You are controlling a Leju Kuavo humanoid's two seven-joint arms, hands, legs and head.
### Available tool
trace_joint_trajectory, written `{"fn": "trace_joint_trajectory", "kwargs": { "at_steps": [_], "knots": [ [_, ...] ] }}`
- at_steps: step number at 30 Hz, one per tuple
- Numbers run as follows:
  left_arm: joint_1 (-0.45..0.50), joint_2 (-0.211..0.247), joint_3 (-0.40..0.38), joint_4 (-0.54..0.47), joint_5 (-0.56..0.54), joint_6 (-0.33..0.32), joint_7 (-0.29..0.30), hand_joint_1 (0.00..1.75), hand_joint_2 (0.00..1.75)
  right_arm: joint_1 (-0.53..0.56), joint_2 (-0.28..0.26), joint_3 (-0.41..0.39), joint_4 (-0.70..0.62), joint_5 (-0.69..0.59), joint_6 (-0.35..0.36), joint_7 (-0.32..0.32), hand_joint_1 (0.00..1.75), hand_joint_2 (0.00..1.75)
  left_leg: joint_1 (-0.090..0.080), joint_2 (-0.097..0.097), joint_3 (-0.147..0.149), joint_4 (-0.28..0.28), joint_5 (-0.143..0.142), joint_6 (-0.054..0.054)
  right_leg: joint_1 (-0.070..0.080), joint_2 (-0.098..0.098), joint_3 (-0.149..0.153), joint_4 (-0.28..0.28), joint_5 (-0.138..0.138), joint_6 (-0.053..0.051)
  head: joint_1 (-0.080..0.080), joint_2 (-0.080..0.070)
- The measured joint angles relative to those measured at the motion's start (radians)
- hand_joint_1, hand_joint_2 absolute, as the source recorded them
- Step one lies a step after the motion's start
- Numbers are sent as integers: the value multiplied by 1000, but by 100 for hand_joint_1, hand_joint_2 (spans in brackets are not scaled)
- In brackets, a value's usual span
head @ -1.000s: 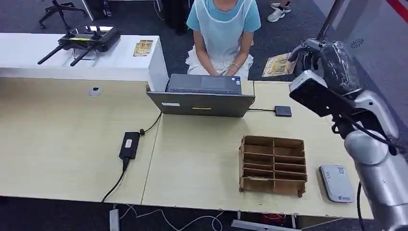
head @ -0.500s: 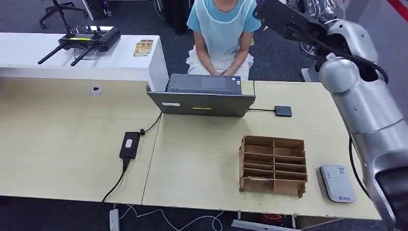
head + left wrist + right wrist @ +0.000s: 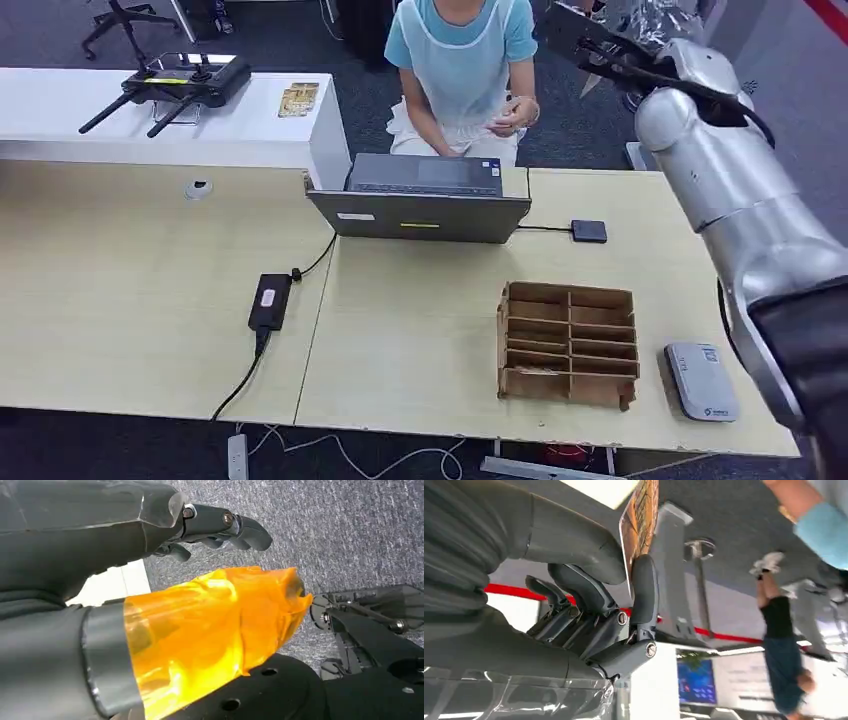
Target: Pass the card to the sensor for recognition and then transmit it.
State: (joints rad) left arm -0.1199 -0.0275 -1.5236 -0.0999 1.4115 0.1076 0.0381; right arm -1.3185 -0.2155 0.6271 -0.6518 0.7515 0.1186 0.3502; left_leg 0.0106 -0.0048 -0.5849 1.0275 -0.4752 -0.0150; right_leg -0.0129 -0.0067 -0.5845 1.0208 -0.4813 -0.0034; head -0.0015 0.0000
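My right arm is raised high at the far right, and its hand [image 3: 645, 18] is up beside the seated person [image 3: 460, 60]. In the right wrist view that hand [image 3: 589, 605] pinches an orange-brown patterned card [image 3: 640, 522] edge-on between thumb and a finger. The grey-white card sensor [image 3: 700, 381] lies on the table's near right corner, far below the hand. The person lifts one hand [image 3: 515, 110] above the laptop. My left hand [image 3: 220, 522], with its orange-wrapped thumb, hangs over grey carpet and holds nothing, fingers apart.
A cardboard divider box [image 3: 568, 343] stands left of the sensor. An open laptop [image 3: 420, 205], a small black box [image 3: 588, 231] on a cable and a power brick [image 3: 268, 300] sit on the wooden table [image 3: 130, 300]. A white counter [image 3: 250, 125] is behind.
My right arm has swung back from over the table's right side towards the person, carrying the card. The person has lifted a hand off their lap.
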Motion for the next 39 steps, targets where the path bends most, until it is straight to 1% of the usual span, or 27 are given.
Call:
{"fn": "trace_joint_trajectory", "kwargs": {
  "at_steps": [4,9,18,29,30,35,39],
  "knots": [
    [-3,0,0,0,-2,0,9,0,0,-2,13,-6,65,4,0,14,175,175,0,0,0,0,0,0,0,0,0,0,0,0,0,0],
    [-4,0,0,0,-2,0,11,0,0,-3,22,-10,105,14,0,17,175,175,0,0,0,0,0,0,0,0,0,0,0,0,0,0],
    [-4,0,0,0,4,0,11,0,0,-5,30,-24,131,17,-2,27,175,175,0,0,0,0,0,0,0,0,0,0,0,0,0,0],
    [2,2,0,0,7,0,10,0,0,-6,34,-31,133,39,-6,26,175,175,0,0,0,0,0,0,0,0,0,0,0,0,0,0],
    [2,2,0,0,7,0,10,0,0,-6,34,-31,133,40,-6,26,0,175,0,0,0,0,0,0,0,0,0,0,0,0,0,0],
    [4,5,0,0,7,-3,10,0,0,-6,34,-31,133,53,-7,25,0,175,0,0,0,0,0,0,0,0,0,0,0,0,0,0],
    [8,5,0,0,8,-4,8,0,0,-6,34,-31,130,78,-20,7,0,175,0,0,0,0,0,0,0,0,0,0,0,0,0,0]
  ]
}}
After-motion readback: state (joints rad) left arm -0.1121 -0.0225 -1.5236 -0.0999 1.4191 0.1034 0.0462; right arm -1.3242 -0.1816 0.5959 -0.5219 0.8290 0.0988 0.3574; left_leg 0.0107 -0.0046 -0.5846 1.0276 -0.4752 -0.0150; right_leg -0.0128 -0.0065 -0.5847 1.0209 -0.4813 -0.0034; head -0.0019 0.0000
